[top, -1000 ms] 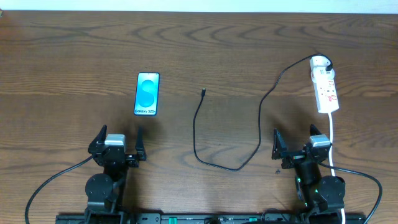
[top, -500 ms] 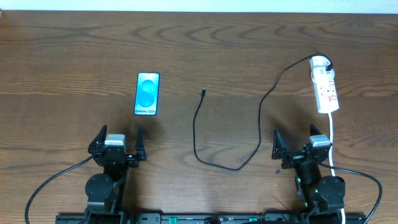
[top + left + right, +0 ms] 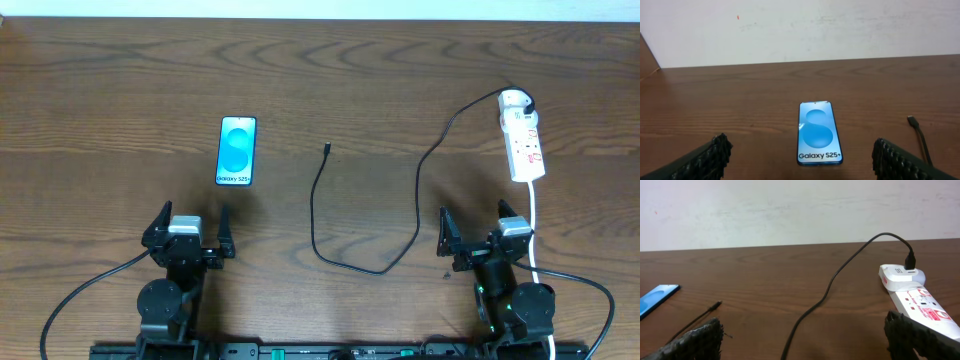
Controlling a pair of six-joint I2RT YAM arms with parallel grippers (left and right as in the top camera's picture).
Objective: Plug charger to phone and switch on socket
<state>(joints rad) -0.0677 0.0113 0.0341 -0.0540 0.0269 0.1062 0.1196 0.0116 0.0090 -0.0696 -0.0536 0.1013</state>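
The phone [image 3: 237, 151] lies flat, blue screen up, left of centre; it also shows in the left wrist view [image 3: 818, 133]. The black charger cable [image 3: 345, 262] loops across the middle, its small plug tip [image 3: 327, 148] lying free right of the phone. Its other end is plugged into the rounded head of the white power strip [image 3: 523, 142] at the right, seen in the right wrist view [image 3: 912, 290]. My left gripper [image 3: 190, 229] is open and empty, just short of the phone. My right gripper [image 3: 478, 232] is open and empty, short of the strip.
The strip's white cord [image 3: 535, 215] runs down past my right arm toward the front edge. A pale wall stands behind the far edge of the brown wooden table [image 3: 120, 80].
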